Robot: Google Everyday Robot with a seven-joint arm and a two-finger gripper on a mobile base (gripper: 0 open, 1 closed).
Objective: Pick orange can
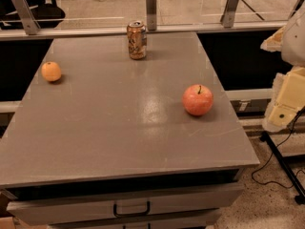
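Orange can [137, 40] upright at far edge of table [119, 137].
Your gripper [287, 99] sits off the table's right side, well apart from the can; it is open.

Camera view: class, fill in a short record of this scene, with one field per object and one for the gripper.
orange can: upright, far middle of the table
orange fruit: left side
apple: right side, nearer than the can
gripper: beyond the table's right edge, apart from all three
task state: can not yet picked
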